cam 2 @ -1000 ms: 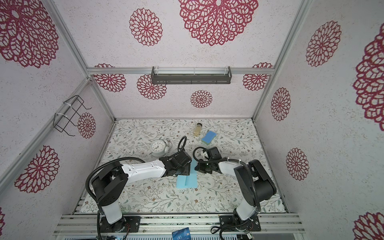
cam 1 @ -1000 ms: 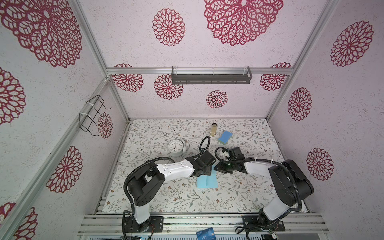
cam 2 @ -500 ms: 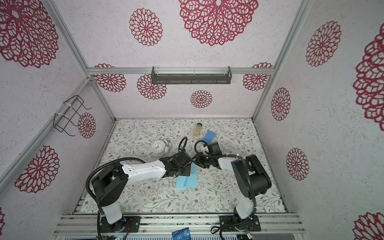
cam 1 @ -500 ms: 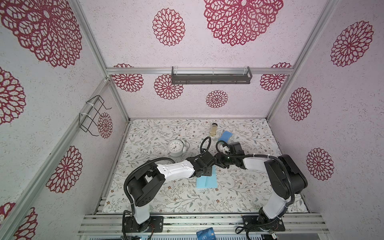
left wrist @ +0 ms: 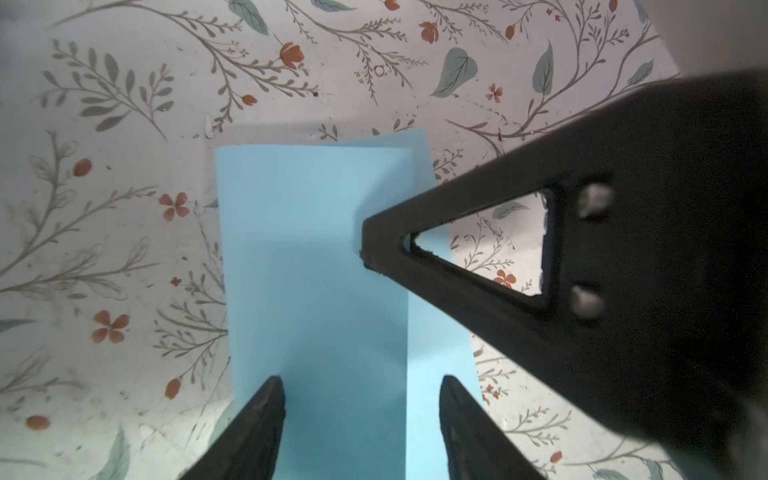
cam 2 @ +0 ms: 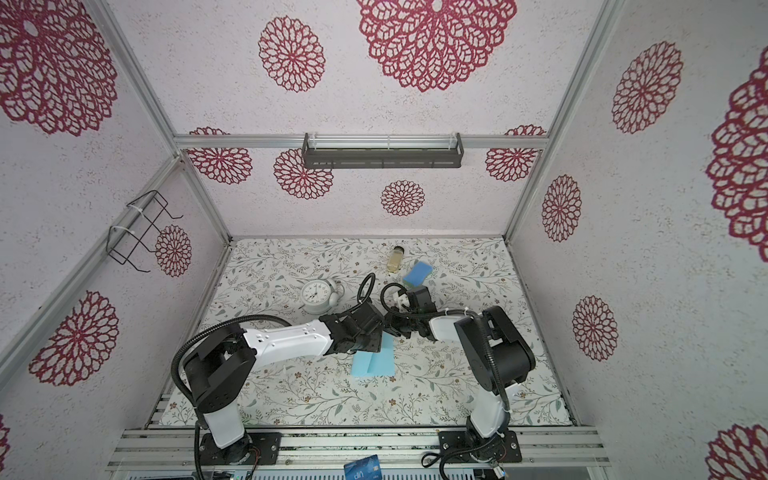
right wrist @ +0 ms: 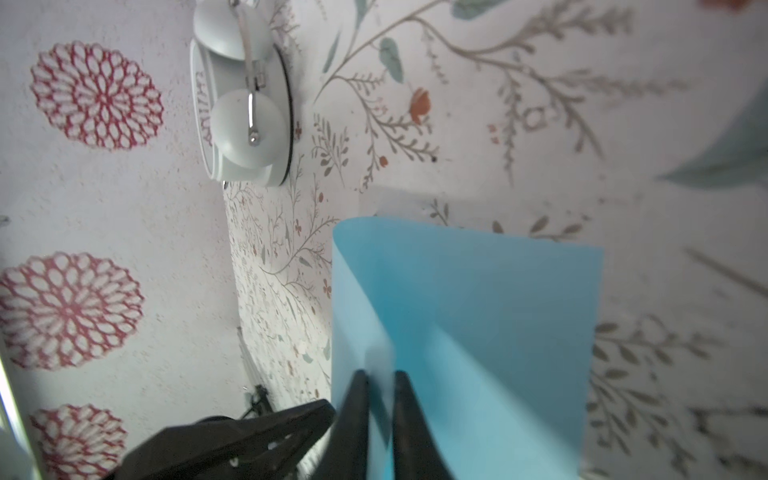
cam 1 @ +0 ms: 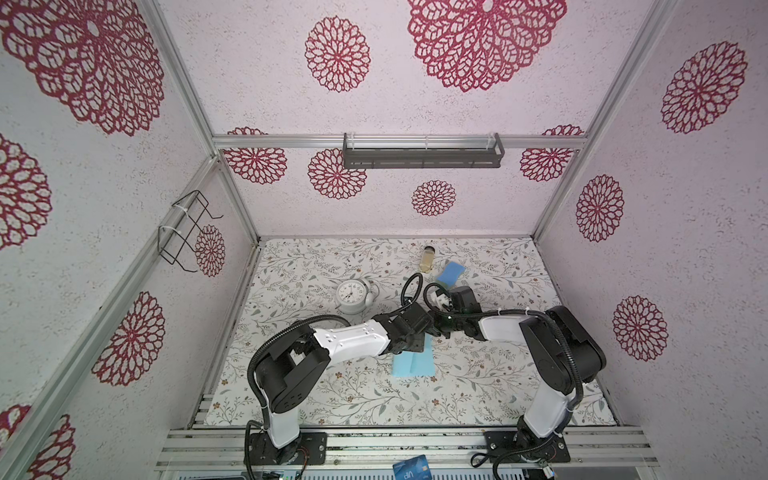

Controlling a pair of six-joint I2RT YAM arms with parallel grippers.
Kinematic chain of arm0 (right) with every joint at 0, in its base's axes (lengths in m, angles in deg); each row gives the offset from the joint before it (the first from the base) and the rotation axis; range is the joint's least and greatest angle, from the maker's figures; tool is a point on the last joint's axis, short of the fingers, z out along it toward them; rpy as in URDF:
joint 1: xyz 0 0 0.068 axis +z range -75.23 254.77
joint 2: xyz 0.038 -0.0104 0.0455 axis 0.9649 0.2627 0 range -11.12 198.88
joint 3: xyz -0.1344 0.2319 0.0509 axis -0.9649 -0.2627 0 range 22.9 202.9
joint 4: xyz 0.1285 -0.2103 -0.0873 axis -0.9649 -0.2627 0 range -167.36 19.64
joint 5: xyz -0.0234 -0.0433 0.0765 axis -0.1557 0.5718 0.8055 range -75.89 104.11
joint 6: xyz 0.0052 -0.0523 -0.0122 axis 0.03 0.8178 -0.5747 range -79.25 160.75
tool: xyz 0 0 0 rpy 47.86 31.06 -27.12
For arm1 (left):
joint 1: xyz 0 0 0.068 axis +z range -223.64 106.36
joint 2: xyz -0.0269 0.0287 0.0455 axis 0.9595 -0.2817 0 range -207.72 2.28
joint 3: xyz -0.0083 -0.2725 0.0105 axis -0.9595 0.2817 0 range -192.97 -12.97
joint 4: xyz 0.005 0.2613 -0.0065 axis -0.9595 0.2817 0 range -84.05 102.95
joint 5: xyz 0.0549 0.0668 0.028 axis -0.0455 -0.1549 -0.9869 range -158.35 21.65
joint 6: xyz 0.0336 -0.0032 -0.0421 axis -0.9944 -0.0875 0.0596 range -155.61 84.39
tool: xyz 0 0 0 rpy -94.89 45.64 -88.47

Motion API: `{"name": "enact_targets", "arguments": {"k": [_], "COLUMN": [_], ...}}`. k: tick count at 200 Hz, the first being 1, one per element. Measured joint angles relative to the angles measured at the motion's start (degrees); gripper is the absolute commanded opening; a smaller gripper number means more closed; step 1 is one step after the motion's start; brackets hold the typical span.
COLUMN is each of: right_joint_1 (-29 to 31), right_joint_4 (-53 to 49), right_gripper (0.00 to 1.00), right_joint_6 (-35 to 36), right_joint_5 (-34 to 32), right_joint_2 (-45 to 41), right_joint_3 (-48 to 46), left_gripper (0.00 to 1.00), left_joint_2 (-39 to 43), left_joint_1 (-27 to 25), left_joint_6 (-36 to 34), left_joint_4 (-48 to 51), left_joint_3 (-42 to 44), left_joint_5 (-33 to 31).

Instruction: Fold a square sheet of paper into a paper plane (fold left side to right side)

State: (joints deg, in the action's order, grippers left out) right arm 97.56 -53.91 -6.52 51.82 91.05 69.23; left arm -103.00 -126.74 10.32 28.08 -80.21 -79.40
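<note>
Right jaws pinched on square sheet of paper (right wrist: 478,316); left jaws parted above it.

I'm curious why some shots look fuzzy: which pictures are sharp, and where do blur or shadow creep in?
Left wrist view: the square sheet of paper is crisp, while the right gripper looms dark and soft-edged, shading it. Right wrist view: the white clock is fairly sharp; the paper's edge between the jaws smears. Both top views: even light, walls splayed by the wide lens.
</note>
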Motion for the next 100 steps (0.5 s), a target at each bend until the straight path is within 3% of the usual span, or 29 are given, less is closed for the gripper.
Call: {"name": "enact_targets", "arguments": {"k": [47,100], "right_joint_1": [-0.04,-0.28], "right_joint_4": [-2.97,-10.14], "right_gripper": [0.00,0.00], "right_joint_6": [3.91,11.21], "right_joint_5": [0.15,-1.46], "right_joint_2": [0.00,-0.07], "right_joint_3": [0.76,4.22], "left_gripper": [0.74,0.73], "left_joint_2": [3.80,10.49], "left_joint_1": [1.68,10.05], "left_joint_6": [-5.18,-9.97], "left_joint_4": [0.76,-2.19], "left_joint_3": [-1.09,4.00], "left_joint_5": [2.80,10.99]}}
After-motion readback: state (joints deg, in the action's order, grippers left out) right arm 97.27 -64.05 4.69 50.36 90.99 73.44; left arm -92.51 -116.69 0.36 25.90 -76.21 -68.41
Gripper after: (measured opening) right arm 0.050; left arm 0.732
